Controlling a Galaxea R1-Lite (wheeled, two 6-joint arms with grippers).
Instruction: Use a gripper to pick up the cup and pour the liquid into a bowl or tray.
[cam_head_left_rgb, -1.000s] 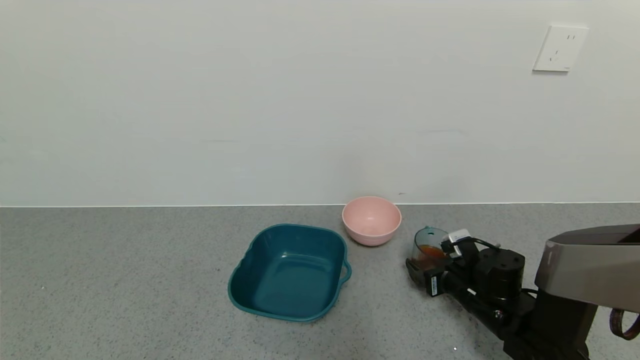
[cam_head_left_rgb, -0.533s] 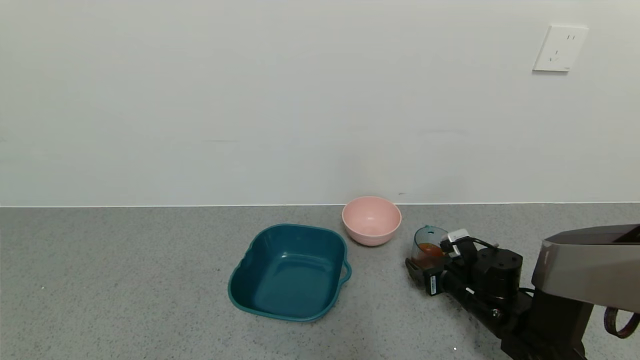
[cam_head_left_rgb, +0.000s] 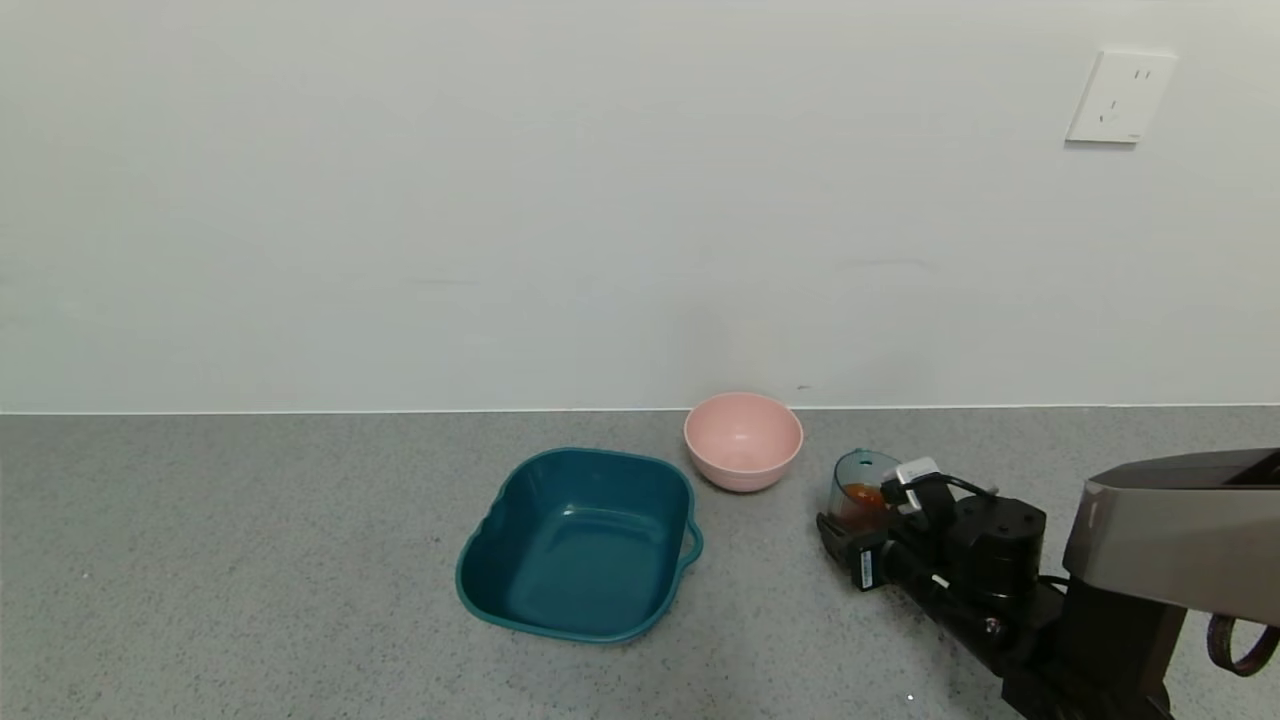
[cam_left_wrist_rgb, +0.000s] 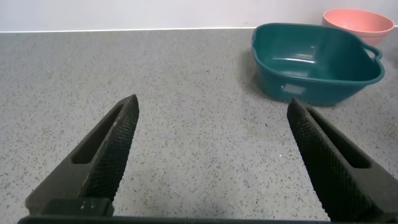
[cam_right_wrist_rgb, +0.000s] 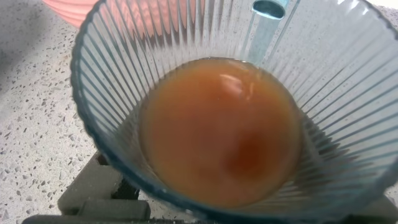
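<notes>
The ribbed pale blue cup stands on the grey counter to the right of the pink bowl, with reddish-brown liquid in its lower part. My right gripper is round the cup's lower half and shut on it. In the right wrist view the cup fills the frame, the liquid lies level, and one finger shows below its wall. The dark teal basin sits to the left, empty. My left gripper is open over bare counter, with the basin ahead of it.
A round pink bowl stands by the wall between basin and cup, also in the left wrist view. The counter ends at a white wall with a socket. Grey counter stretches left of the basin.
The right gripper has closed on the cup. The basin and the pink bowl have not moved.
</notes>
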